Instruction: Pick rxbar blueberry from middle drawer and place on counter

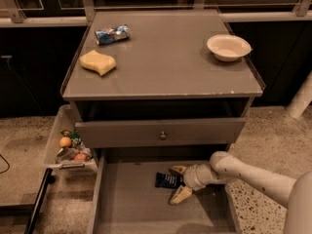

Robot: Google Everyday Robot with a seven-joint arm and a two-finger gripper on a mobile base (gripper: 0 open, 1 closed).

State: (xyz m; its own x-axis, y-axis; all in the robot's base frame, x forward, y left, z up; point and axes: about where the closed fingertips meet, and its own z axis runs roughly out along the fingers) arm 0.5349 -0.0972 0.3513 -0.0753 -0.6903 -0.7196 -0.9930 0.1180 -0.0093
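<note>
The rxbar blueberry (168, 180), a small dark navy bar with pale lettering, lies flat on the floor of the pulled-out middle drawer (131, 204). My gripper (178, 182) reaches in from the right, low over the drawer floor. Its two tan fingers are spread, one behind the bar's right end and one in front of it, so the jaws stand open around that end. The bar rests on the wood. The counter (165, 57) is above, broad and grey with pale chips on its front edge.
On the counter lie a shiny blue-and-white foil packet (112, 34), a yellow sponge (98, 62) and a white bowl (228, 47). A grey drawer front with a round knob (162, 135) overhangs the open drawer. A pale tray with fruit (68, 145) hangs at the left.
</note>
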